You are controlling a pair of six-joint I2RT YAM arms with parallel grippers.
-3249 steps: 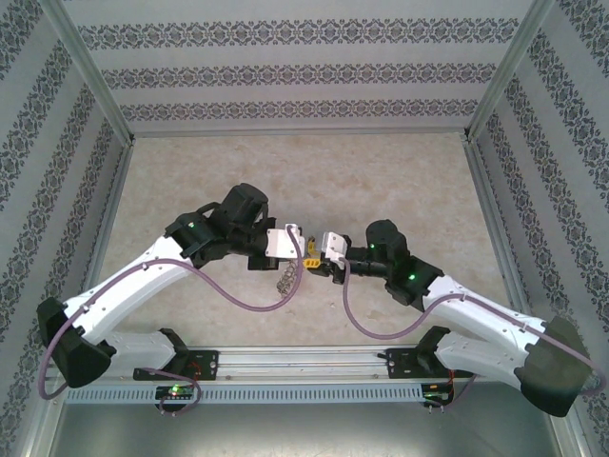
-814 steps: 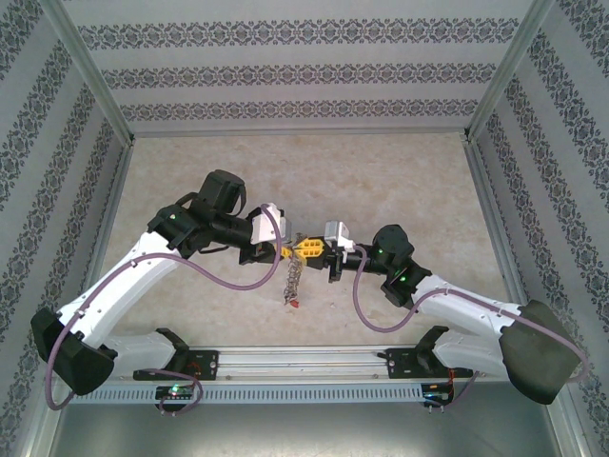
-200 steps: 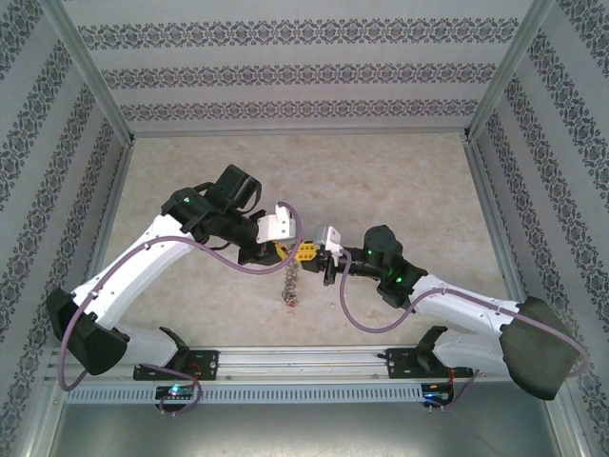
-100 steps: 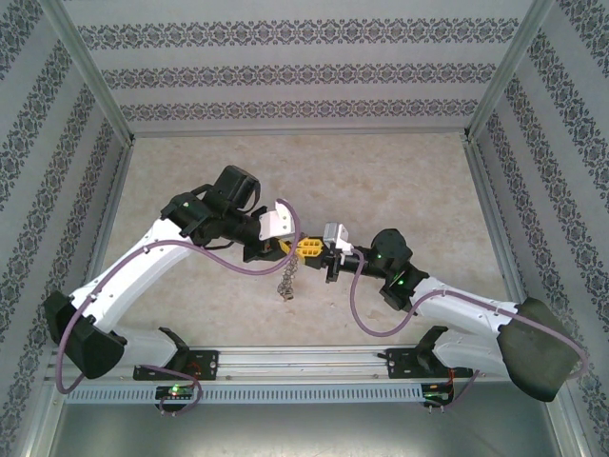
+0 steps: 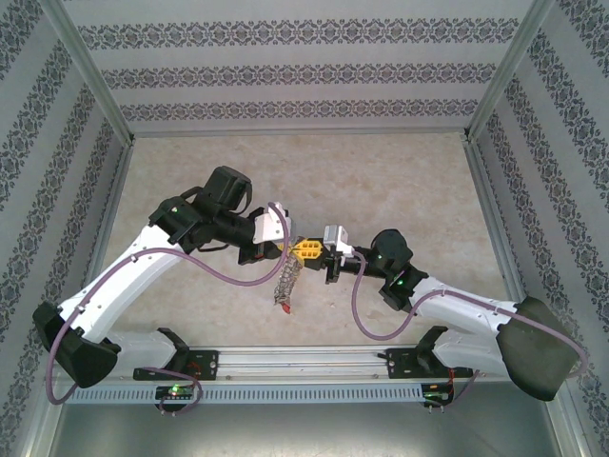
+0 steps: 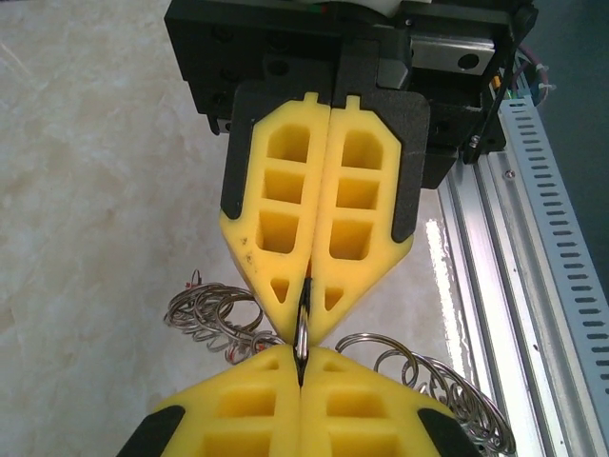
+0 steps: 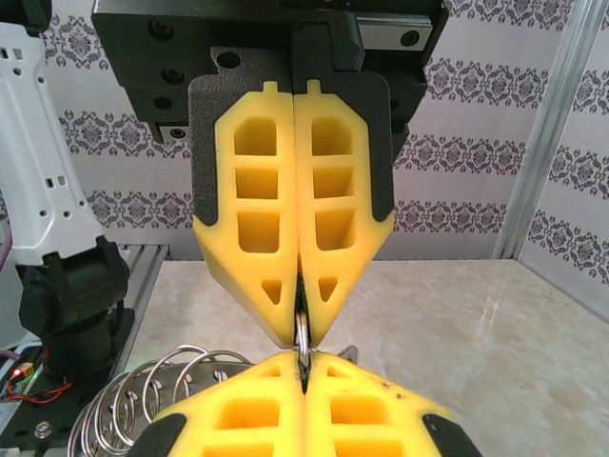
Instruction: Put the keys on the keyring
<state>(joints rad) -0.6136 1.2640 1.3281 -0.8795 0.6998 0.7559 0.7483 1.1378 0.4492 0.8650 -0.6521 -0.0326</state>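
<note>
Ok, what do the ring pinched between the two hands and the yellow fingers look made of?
The keyring looks like thin metal wire, probably steel, grey and polished: it glints along its edge. The fingers look like matte yellow moulded plastic or stiff foam: open cells, no shine, a few small dark scuffs. I cannot tell which of the two.

I am working in a lab-style test booth: a beige marble-look table [image 5: 381,181] boxed in by walls [image 5: 304,71] papered with grey patterned stripes, aluminium posts [image 5: 90,69] at the corners, and a slotted metal rail [image 5: 304,391] along the near edge.
</note>
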